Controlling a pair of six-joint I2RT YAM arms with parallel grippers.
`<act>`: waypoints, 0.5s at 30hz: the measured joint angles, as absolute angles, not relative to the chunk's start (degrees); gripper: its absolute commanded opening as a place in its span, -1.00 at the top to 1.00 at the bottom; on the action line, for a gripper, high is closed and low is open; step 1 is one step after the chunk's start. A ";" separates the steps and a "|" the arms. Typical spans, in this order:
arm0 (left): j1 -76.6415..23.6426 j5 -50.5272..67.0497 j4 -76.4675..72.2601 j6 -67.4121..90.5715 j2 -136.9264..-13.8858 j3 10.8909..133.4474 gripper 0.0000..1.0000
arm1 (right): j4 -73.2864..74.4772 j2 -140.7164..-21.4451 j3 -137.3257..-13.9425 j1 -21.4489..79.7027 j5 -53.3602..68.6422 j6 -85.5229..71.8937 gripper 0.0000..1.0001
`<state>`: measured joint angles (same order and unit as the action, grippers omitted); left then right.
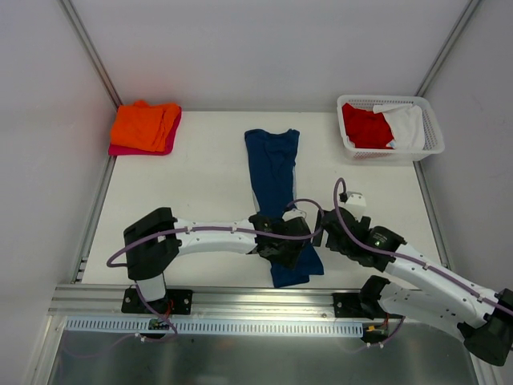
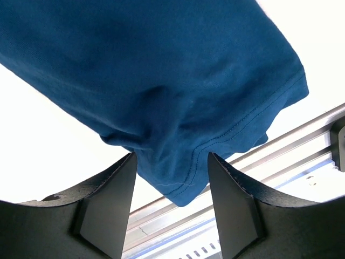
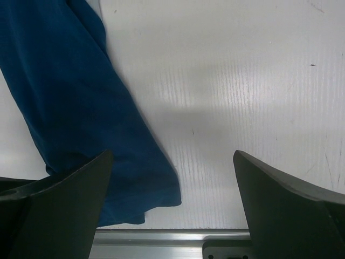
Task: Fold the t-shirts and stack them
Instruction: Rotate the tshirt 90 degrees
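A white bench (image 1: 200,208) fills the cell, walled at the back and both sides by pale panels (image 1: 264,48) set in slanting metal posts (image 1: 88,52). A white plastic lattice basket (image 1: 385,155) stands in the far right corner, close to the side wall. An aluminium rail (image 1: 256,298) runs along the near edge, with a white slotted strip (image 1: 240,327) just in front of it.

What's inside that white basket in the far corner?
A red t-shirt and a white t-shirt lie crumpled side by side in the basket. Whatever may lie beneath them is covered, so I cannot tell.
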<state>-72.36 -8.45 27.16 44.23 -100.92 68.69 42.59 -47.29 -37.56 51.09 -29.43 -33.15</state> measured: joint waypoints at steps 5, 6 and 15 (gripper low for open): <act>-72.84 -9.13 27.64 44.23 -101.65 69.25 -0.04 | 42.68 -45.74 -36.73 51.09 -29.45 -33.15 -0.99; -72.86 -9.30 27.66 44.25 -101.97 69.41 0.00 | 42.70 -45.52 -36.62 51.09 -29.45 -33.15 -0.99; -73.54 -9.67 27.92 44.36 -104.92 70.67 0.29 | 42.81 -44.23 -35.48 51.09 -29.47 -33.17 -0.99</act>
<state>-73.54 -9.67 27.92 44.36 -104.92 70.67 42.81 -44.23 -35.48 51.09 -29.47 -33.17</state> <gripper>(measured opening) 0.422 0.993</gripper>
